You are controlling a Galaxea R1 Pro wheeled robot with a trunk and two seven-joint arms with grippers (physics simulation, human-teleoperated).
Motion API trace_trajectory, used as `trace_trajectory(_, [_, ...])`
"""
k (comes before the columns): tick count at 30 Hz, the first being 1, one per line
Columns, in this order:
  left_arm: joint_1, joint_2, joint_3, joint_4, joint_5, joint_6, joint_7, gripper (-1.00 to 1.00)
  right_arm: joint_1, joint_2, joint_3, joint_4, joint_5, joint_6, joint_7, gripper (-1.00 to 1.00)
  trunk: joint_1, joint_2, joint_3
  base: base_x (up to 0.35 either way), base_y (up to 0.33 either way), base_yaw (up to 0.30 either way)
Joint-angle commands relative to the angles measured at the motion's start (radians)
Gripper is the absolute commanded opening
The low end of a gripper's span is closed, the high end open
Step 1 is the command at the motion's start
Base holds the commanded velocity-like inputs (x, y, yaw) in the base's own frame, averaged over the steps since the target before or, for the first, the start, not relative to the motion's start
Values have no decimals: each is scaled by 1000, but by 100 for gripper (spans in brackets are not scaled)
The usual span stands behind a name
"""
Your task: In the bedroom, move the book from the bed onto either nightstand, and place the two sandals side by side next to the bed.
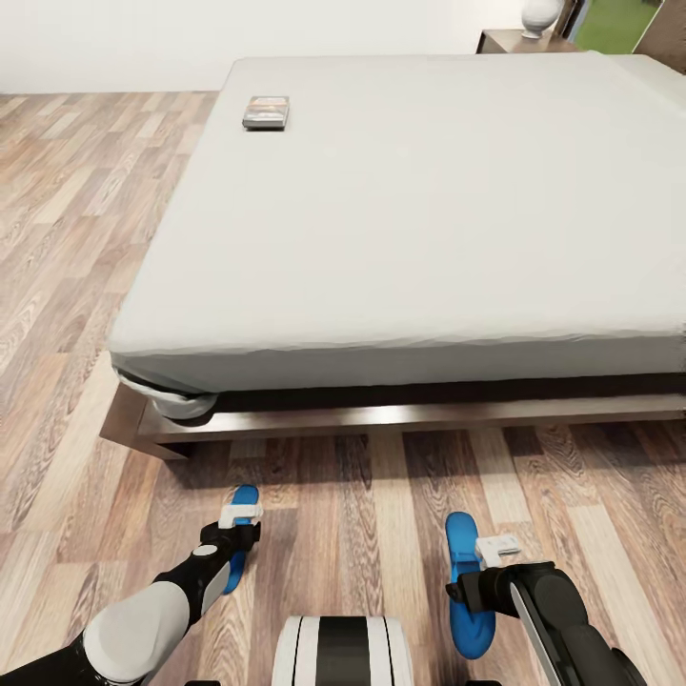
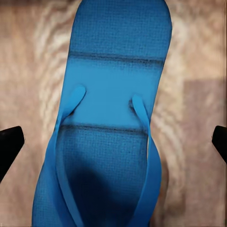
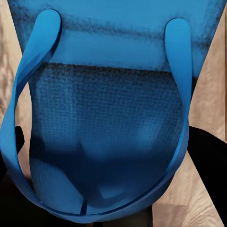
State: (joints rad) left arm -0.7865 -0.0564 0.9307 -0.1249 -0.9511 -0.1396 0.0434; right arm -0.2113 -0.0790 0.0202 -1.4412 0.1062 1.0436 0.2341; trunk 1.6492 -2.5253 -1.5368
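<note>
One of two bright blue sandals lies on the wood floor in front of the bed point(image 1: 419, 362). My left gripper point(image 1: 235, 554) hangs over the left sandal point(image 1: 246, 497). In the left wrist view that gripper point(image 2: 113, 142) is open, its black fingertips point(image 2: 9, 146) wide of the sandal point(image 2: 113, 94) on both sides. The right sandal point(image 1: 462, 534) is held up in my right gripper point(image 1: 474, 583). The right wrist view puts the gripper point(image 3: 106, 151) very close, its fingers point(image 3: 208, 163) pressed against the straps of the sandal point(image 3: 109, 118). The book point(image 1: 266, 111) lies near the mattress's far left edge. A nightstand point(image 1: 505, 41) stands beyond the bed.
A white rounded object point(image 1: 540, 16) stands on the nightstand. The bed's dark wooden platform point(image 1: 400, 416) juts out low just ahead of the sandals. Wood-plank floor point(image 1: 76, 238) runs along the bed's left side to a white wall. My white trunk point(image 1: 343, 650) shows between the arms.
</note>
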Motion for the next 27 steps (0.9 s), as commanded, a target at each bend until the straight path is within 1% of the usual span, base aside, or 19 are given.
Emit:
trace_trajectory(1, [0,0,7,0,-11,-3,4,100,0,-1,1,-1,10,4,8,-100,-1,0,3,0,0,0])
trace_trajectory(2, [0,0,7,0,-11,-3,4,100,0,-1,1,-1,10,4,8,-100,-1,0,7,0,0,0])
trace_trajectory(6, [0,0,7,0,-11,-3,4,100,0,-1,1,-1,10,4,8,-100,-1,0,7,0,0,0])
trace_trajectory(14, [0,1,7,1,-11,-3,4,100,-1,0,1,-1,10,4,8,-100,-5,2,38,0,0,0])
trace_trajectory(18, [0,1,6,1,-11,-3,4,100,0,0,2,-1,10,4,8,-100,-5,2,38,0,0,0])
trace_trajectory(27, [0,1,5,1,-11,-3,4,100,0,1,3,-1,10,4,8,-100,-9,4,73,0,0,0])
